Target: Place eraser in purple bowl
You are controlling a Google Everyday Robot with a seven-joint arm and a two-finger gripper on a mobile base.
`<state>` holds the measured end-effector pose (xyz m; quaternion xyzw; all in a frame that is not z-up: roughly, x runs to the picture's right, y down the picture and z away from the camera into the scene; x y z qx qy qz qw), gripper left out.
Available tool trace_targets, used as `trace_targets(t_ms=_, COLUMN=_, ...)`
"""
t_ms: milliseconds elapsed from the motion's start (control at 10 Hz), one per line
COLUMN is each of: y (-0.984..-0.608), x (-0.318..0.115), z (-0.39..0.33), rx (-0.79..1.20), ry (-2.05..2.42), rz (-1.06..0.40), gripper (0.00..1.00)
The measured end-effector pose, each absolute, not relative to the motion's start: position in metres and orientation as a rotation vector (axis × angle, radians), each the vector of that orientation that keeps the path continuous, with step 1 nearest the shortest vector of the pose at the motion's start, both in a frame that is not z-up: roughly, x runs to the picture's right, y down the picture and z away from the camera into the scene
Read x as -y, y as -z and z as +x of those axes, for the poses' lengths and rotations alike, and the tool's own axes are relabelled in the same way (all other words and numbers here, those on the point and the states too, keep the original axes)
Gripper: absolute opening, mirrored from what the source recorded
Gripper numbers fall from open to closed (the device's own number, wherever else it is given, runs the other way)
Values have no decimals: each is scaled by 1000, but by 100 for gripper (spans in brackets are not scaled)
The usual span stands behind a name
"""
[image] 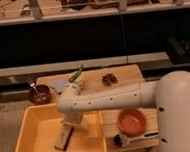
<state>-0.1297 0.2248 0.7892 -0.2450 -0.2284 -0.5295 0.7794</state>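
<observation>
**Eraser in the tub, lift not yet shown**

The eraser (pixel 64 139) lies on the floor of the yellow tub (pixel 31 139), which takes up the front-left corner of the counter (pixel 126 74). The block sits tilted towards the tub's right wall. The end effector (pixel 71 125) is down inside the tub, right over the eraser's upper end and seemingly touching it. How far open it is, and whether it has any hold, cannot be told.

The purple bowl (pixel 40 96) stands at the counter's left edge, just behind the tub, with a metal utensil (pixel 32 84) leaning in it. The orange bowl (pixel 131 120) sits near the front edge, to the right of the tub.

By my reading the task is at the grasp. Nothing has been delivered. Securing the eraser, lifting it clear of the tub wall, carrying it back-left and dropping it in the purple bowl all remain.
</observation>
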Motion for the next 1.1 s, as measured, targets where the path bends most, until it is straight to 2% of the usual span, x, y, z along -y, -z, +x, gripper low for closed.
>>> trace_targets(t_ms=500, y=-806, x=-242, z=-160, rx=578, ry=1271, rz=-586, gripper=80)
trace_targets(t_ms=600, y=-811, x=-249, z=-162, rx=576, ry=1275, rz=-609, gripper=77)
trace_targets(t_ms=700, y=-815, x=-256, z=-164, rx=574, ry=1276, rz=-627, gripper=70)
trace_targets(t_ms=1100, y=-813, x=-255, z=-166, rx=577, ry=1266, rz=-637, gripper=27)
